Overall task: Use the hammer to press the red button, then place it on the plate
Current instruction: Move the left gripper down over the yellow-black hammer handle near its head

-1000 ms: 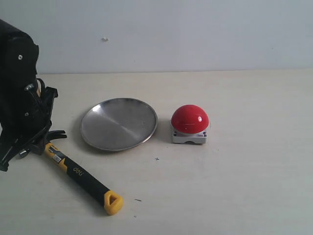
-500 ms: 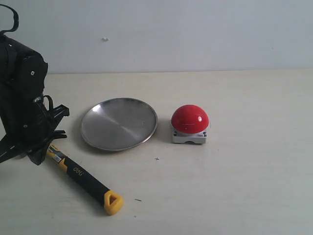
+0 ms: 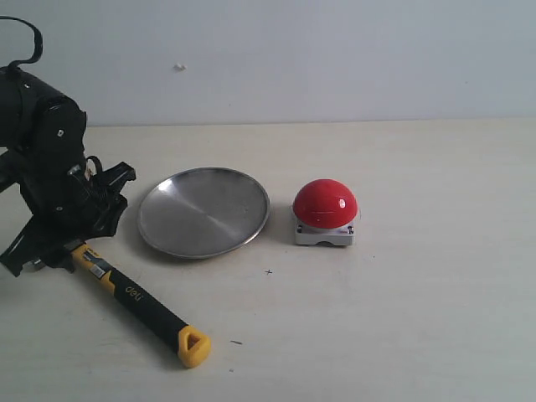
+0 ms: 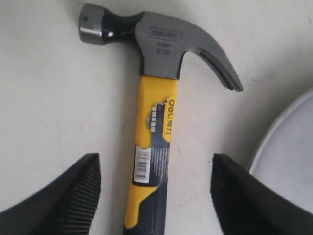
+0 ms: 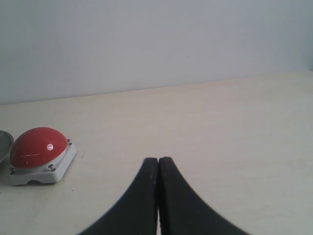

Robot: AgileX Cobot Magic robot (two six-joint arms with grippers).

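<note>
The hammer (image 3: pixel 134 296) lies flat on the table at the front left, with its yellow looped end toward the front. My left gripper (image 3: pixel 52 251) hangs over its head end. In the left wrist view the left gripper (image 4: pixel 155 165) is open, and its fingers stand either side of the hammer's (image 4: pixel 154 122) yellow-and-black handle just below the dark head without touching it. The silver plate (image 3: pixel 203 211) sits right of that arm, and the red button (image 3: pixel 325 203) sits right of the plate. My right gripper (image 5: pixel 158 160) is shut on nothing, well off to the side of the button (image 5: pixel 36 147); the exterior view does not show it.
The plate's rim (image 4: pixel 288 142) lies close beside one left finger. A pale wall stands behind the light table. The hammer's claw (image 4: pixel 220 66) points toward the plate.
My left arm has swung right and turned over the hammer's head end. The hammer, plate and button have not moved.
</note>
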